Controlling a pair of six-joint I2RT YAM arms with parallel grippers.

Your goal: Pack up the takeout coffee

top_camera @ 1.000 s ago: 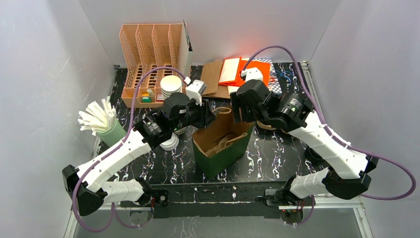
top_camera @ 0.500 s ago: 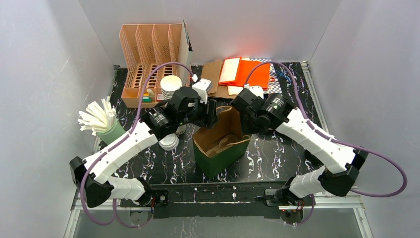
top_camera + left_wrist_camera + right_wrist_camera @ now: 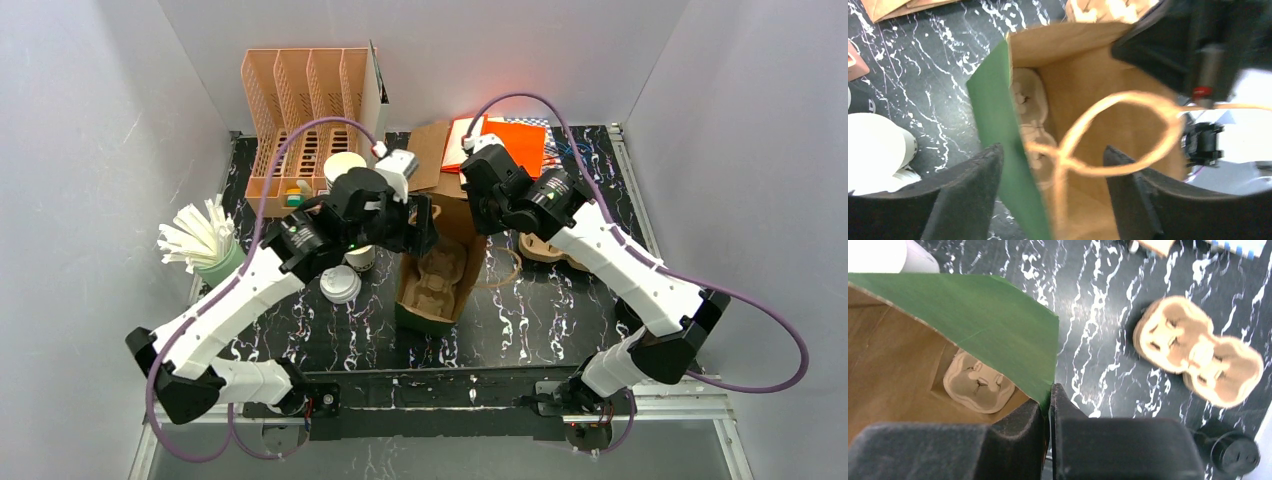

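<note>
Top external, left of centre: cup (image 3: 360, 257) just left of bag (image 3: 422, 322), partly hidden by left arm, ungripped. Left gripper (image 3: 1053, 155) open, astride bag rim; right gripper (image 3: 1049, 397) pinched on bag's green edge. Probably light, thin-walled, easily crushed; best gripped gently round the middle.

An open green paper bag (image 3: 432, 290) stands mid-table (image 3: 560, 310), a pulp cup carrier (image 3: 979, 381) inside. A second carrier (image 3: 1198, 350) lies at its 3 o'clock, a peach file organizer (image 3: 300, 110) at 11, white straws (image 3: 195, 235) at 9, orange paper (image 3: 510, 140) at 1.
</note>
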